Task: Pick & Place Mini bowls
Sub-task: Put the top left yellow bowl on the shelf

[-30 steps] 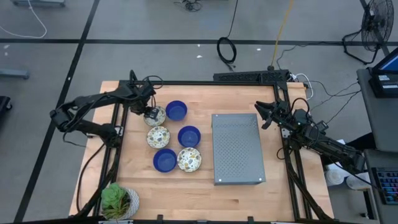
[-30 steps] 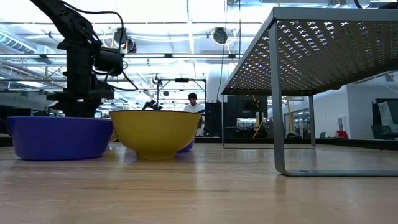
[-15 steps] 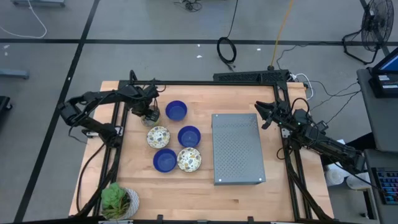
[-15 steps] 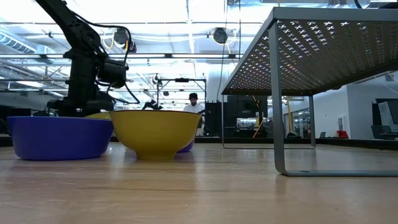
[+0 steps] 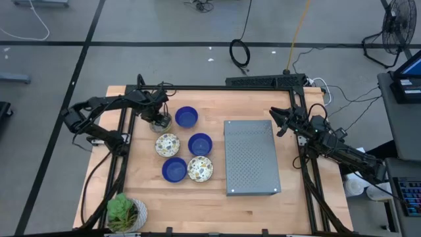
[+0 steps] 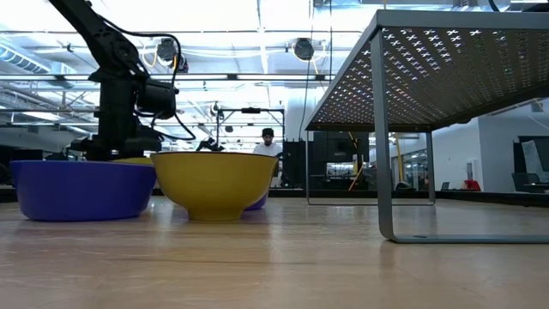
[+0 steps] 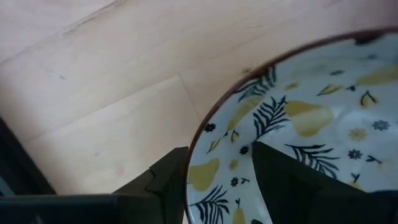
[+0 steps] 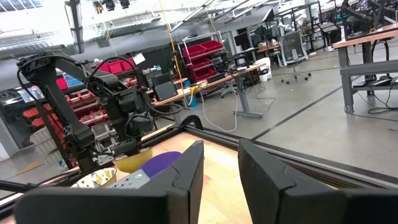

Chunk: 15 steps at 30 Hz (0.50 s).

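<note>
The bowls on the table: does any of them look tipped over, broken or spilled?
Nothing stands out. The visible mini bowls sit upright and whole on the table. The left tool straddles the rim of a floral bowl.

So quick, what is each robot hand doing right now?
Left hand: open, fingers straddling the rim of a cream floral-patterned mini bowl.
Right hand: open, empty.

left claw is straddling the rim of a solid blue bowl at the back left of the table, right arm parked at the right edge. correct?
Not quite: the bowl is not blue. The left wrist view shows the left claw with one finger on each side of the rim of the cream-white bowl with a leaf and pear pattern. The rest holds: in the high view it is the back-left bowl, and the right claw waits at the right edge.
</note>
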Motion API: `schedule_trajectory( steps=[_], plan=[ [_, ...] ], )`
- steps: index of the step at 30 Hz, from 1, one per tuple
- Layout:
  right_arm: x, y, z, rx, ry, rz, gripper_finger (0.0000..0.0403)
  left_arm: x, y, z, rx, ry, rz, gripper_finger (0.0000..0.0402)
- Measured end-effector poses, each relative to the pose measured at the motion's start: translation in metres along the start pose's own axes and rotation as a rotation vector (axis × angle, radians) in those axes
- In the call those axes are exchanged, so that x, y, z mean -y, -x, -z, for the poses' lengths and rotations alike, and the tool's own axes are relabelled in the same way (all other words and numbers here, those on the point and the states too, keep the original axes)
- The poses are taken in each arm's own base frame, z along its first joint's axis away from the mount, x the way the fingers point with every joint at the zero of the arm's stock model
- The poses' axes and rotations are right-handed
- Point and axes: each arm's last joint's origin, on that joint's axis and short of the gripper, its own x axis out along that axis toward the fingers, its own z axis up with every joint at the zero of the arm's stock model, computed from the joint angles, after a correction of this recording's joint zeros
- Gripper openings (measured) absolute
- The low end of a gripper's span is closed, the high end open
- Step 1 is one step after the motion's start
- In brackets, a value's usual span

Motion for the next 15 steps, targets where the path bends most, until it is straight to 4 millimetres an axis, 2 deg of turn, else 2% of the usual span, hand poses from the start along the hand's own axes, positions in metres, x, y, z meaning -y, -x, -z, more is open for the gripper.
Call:
schedule_trajectory(
  steps=[15],
  plan=[
    [0.0, 0.0, 0.0001, 0.0, 0.0, 0.0, 0.0089, 0.0045, 0.0076, -0.0058, 0.001, -0.054, 0.077, 0.0177]
  ],
)
